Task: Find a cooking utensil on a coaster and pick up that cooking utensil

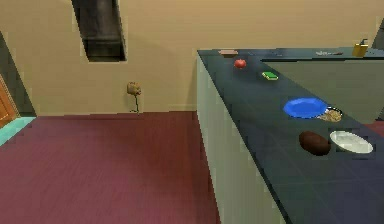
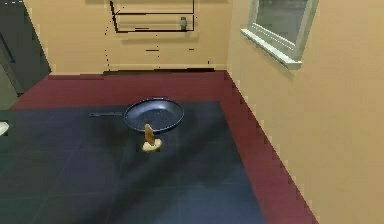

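A: Where's the utensil?
B: A small brown piece [image 2: 149, 132] on a pale coaster [image 2: 151, 147], at the pan's [image 2: 155, 113] six o'clock on the worktop [image 2: 80, 170].
A: Handling?
B: Likely light and stiff; take its upright shaft. I cannot tell the claw's state.

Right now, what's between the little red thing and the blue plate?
A green thing lies between the red thing and the blue plate on the dark counter, seen in the forward view.
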{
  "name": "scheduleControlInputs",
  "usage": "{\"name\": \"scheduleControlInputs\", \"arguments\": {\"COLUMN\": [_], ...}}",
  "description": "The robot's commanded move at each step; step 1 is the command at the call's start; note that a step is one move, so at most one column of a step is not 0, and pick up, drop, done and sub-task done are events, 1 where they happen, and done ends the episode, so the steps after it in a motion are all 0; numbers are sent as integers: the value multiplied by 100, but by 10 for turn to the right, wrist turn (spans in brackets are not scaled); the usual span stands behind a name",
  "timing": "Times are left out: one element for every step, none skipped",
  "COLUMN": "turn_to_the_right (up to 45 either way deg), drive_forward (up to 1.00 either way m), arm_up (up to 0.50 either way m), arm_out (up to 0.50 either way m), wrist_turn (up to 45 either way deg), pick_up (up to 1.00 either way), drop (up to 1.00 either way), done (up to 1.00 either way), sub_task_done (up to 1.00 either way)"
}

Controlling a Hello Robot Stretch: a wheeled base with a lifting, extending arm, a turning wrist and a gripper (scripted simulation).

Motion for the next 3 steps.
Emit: {"name": "scheduleControlInputs", "arguments": {"turn_to_the_right": [0,0,0], "drive_forward": [0,0,0], "arm_up": [50,38,0], "arm_out": [0,0,32], "wrist_turn": [0,0,0], "pick_up": [0,0,0], "drop": [0,0,0], "done": [0,0,0], "sub_task_done": [0,0,0]}}
